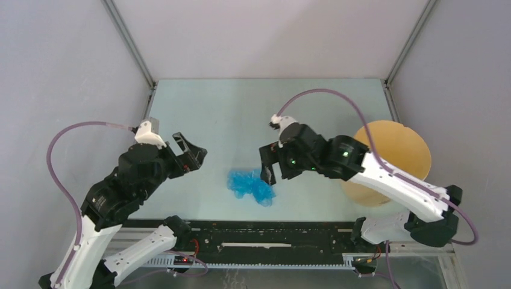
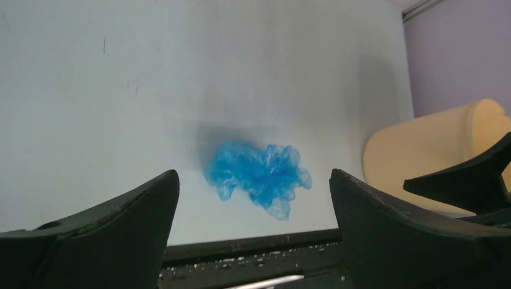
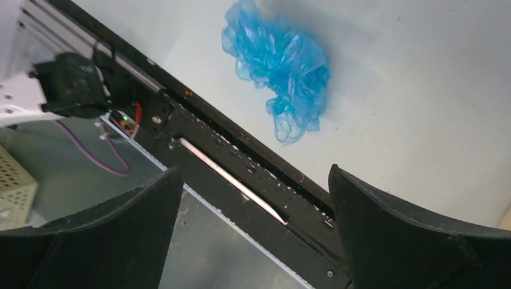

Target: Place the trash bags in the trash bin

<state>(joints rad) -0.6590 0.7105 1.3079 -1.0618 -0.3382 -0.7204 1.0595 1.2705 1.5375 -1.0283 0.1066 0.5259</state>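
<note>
One bag to move: the light-blue trash bag [image 1: 250, 186] lies crumpled on the table [image 1: 241, 108], close to the near edge, between the two arms and outside the bin.
Bag's long axis: roughly left to right across the table, its right end dipping a little toward the near edge.
Right gripper [image 1: 269, 165]: jaws spread wide, nothing between them; it hangs high above the table near the bag's right end, so the bag lies below it and slightly to its left.
Left gripper [image 1: 194, 155]: jaws also wide apart and empty; it is well apart from the bag, which lies off to its right and somewhat nearer the table's front edge.
Nearer arm: the right one, clearly; I judge it still needs a long way down to the crumple.
Trash bin [image 1: 398, 150]: the tan round bucket stands at the right side of the table, partly behind the right forearm, well apart from the bag.
Bin contents: none that I can see; the part in view is plain tan, though the forearm hides some of it.
Task progress: the bag is not yet picked up.
</note>
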